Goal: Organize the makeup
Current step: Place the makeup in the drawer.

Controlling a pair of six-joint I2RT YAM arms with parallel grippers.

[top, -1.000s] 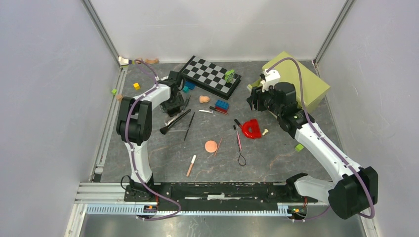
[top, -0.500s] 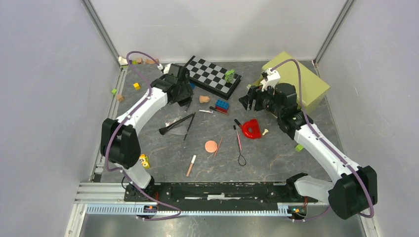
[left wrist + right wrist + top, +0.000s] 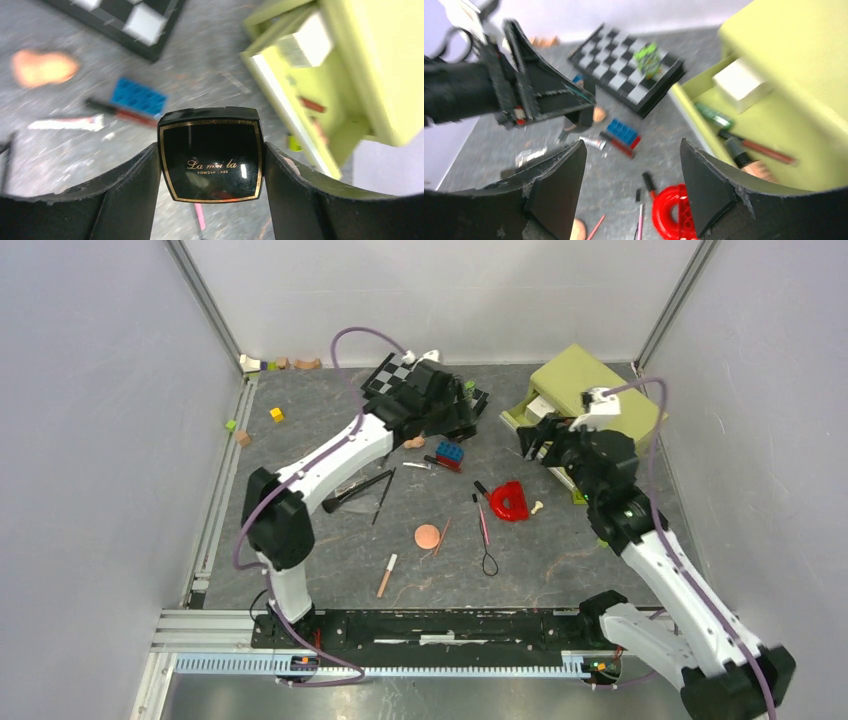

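My left gripper point(image 3: 452, 422) is shut on the dark compact point(image 3: 210, 155), a black square case with a gold border, and holds it above the table near the chessboard's front edge. My right gripper point(image 3: 541, 443) is open and empty, beside the green box's open drawer point(image 3: 537, 426). In the right wrist view the right gripper point(image 3: 631, 185) looks down on the drawer point(image 3: 749, 135), which holds a brush and pencils. On the table lie black brushes point(image 3: 357, 489), a peach puff point(image 3: 427, 536), a pink pencil point(image 3: 484, 525) and a wooden pencil point(image 3: 386, 576).
A chessboard point(image 3: 425, 390) with a green toy lies at the back. A blue and red brick point(image 3: 449, 452) and a red horseshoe piece point(image 3: 508, 501) lie mid-table. The green box point(image 3: 600, 390) stands back right. Small bricks lie at the far left.
My left arm has swung right from the brushes to the chessboard's front edge, carrying the compact. My right gripper has risen a little, and the open drawer now shows.
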